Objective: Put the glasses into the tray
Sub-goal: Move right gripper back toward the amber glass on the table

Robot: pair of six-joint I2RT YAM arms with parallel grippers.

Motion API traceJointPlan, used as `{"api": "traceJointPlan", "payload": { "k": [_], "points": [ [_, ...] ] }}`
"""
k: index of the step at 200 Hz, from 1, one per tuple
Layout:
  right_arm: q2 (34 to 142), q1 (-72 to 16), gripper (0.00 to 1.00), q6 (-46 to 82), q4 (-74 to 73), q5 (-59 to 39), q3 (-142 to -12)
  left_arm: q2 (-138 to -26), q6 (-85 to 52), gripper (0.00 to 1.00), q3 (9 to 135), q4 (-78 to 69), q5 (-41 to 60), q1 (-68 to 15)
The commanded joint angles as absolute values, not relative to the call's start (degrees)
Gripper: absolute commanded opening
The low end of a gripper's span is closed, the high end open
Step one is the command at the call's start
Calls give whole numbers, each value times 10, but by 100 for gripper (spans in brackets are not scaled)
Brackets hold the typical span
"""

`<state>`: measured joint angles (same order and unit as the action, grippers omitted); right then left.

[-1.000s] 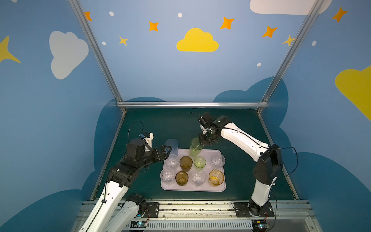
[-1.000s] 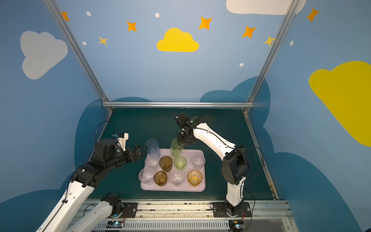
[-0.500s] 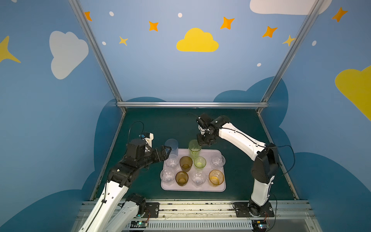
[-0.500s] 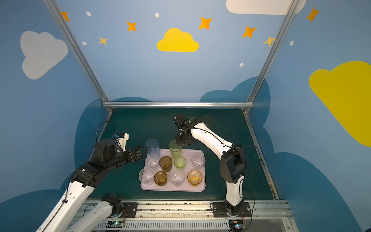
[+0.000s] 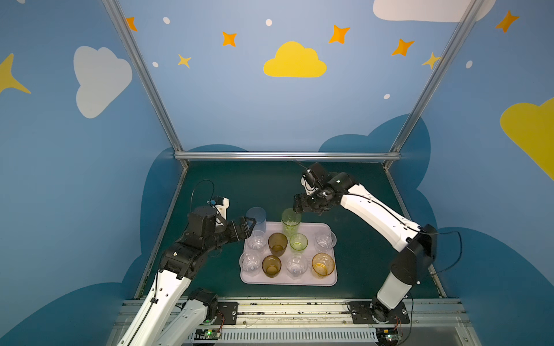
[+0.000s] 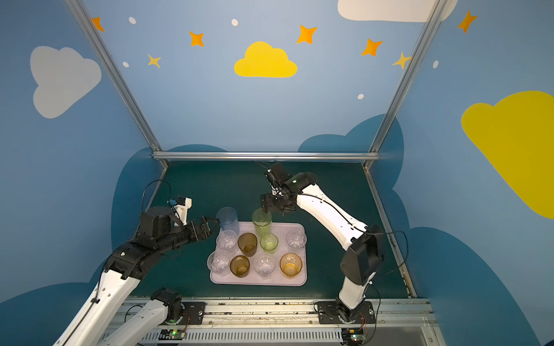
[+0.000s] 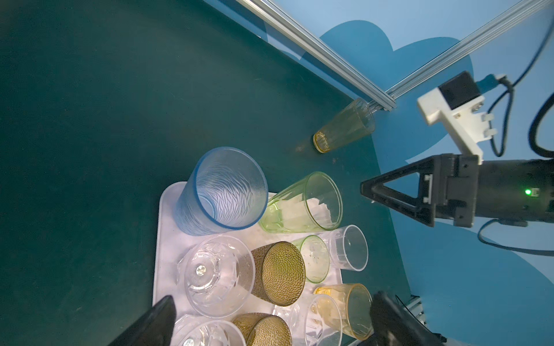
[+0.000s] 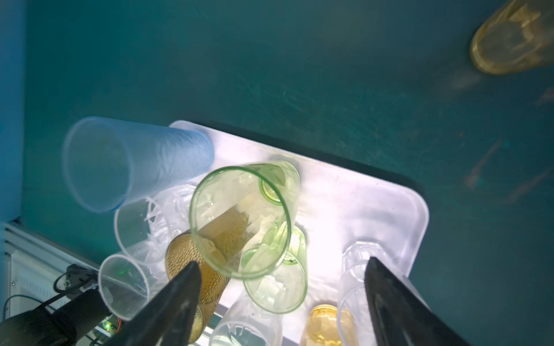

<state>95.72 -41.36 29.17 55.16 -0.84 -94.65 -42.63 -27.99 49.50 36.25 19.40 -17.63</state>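
The pale lilac tray (image 5: 287, 282) (image 6: 257, 282) holds several short glasses: clear, brown, green (image 5: 298, 242) and orange (image 5: 323, 264). A tall pale blue glass (image 5: 256, 218) stands at its far left corner. The tall yellow-green glass (image 5: 290, 223) (image 8: 239, 221) stands upright on the far edge. My right gripper (image 5: 296, 208) (image 8: 281, 302) hangs open just behind its rim, touching nothing. My left gripper (image 5: 250, 224) (image 7: 269, 323) is open beside the blue glass, over the short glasses. A tall orange glass (image 7: 344, 125) (image 8: 512, 42) stands upright on the mat behind the tray.
Dark green mat (image 5: 239, 185) stretches behind and beside the tray. An aluminium rail (image 5: 284, 155) and blue walls close the back and sides. The right arm (image 5: 374, 215) slants over the mat to the right of the tray.
The right gripper has opened and let go of the yellow-green glass, which went from tilted in its grip to upright on the tray. The left arm has not moved.
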Motion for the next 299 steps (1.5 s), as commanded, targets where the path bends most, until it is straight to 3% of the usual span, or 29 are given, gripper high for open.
{"api": "traceJointPlan", "payload": {
  "k": [1, 43, 128, 191, 240, 275, 299],
  "points": [
    [903, -395, 86, 313, 499, -22, -895, -418, -288, 100, 509, 353, 219, -175],
    [837, -329, 86, 340, 461, -85, -820, -428, -305, 100, 504, 340, 225, -175],
    [777, -186, 86, 348, 436, -63, -763, -470, -335, 100, 515, 310, 263, -183],
    [832, -101, 86, 354, 391, -50, -791, -460, -332, 100, 510, 318, 266, -189],
    [929, -87, 83, 345, 388, -61, -862, -464, -319, 100, 516, 328, 258, -189],
    [981, -85, 72, 348, 384, -76, -895, -468, -315, 100, 516, 332, 253, -189],
    [1002, -85, 56, 353, 376, -80, -906, -468, -314, 100, 516, 335, 251, -189]
  ]
}}
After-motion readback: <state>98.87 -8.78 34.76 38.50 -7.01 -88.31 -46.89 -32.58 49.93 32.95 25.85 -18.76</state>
